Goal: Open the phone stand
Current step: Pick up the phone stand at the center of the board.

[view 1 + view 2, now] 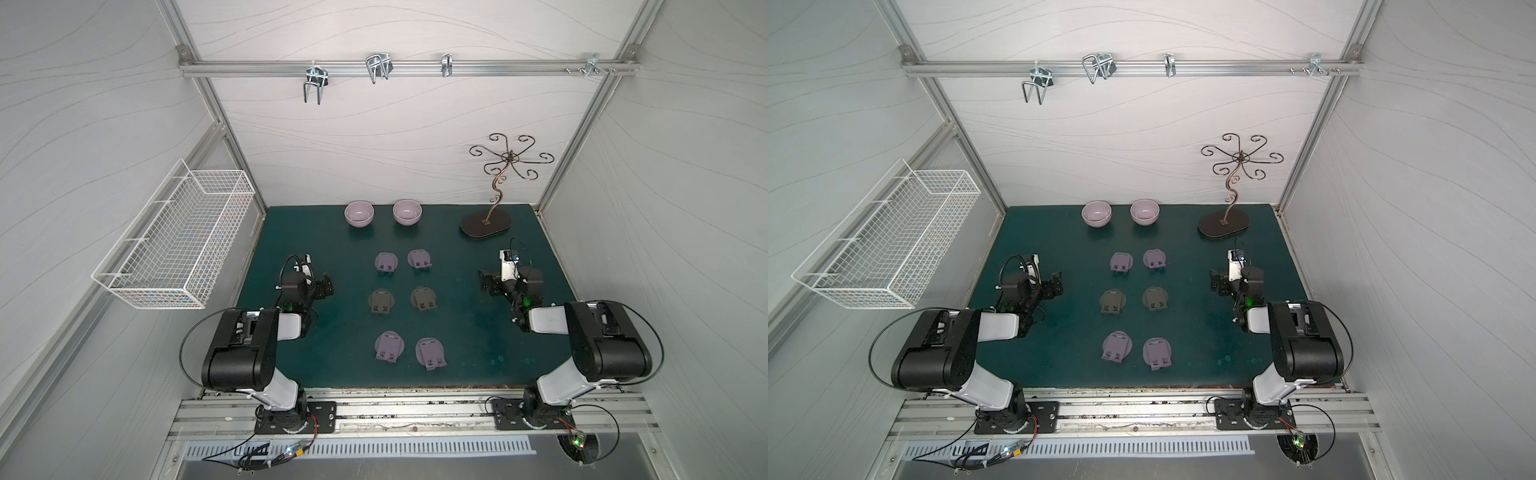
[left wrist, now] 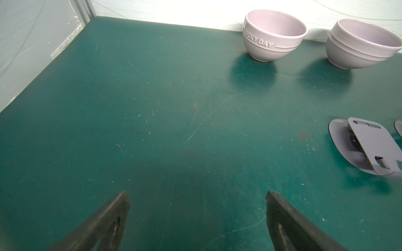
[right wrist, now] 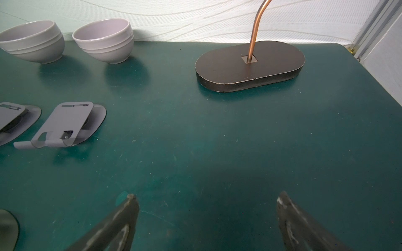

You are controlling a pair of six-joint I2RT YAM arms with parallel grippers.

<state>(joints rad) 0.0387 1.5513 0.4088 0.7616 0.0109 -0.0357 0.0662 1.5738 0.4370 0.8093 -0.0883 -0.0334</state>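
Fingers (image 2: 108, 223) on left and fingers (image 3: 293, 221) on right spread wide, empty.

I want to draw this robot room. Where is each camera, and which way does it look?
Top views: high above the front, looking down on the table and phone stands; both arms, left gripper, right gripper show.
Left wrist: on the left arm, facing the back wall; its fingertips show.
Right wrist: on the right arm, facing back at the hook stand; its fingertips show.
Shared: both wrist views show the bowls.
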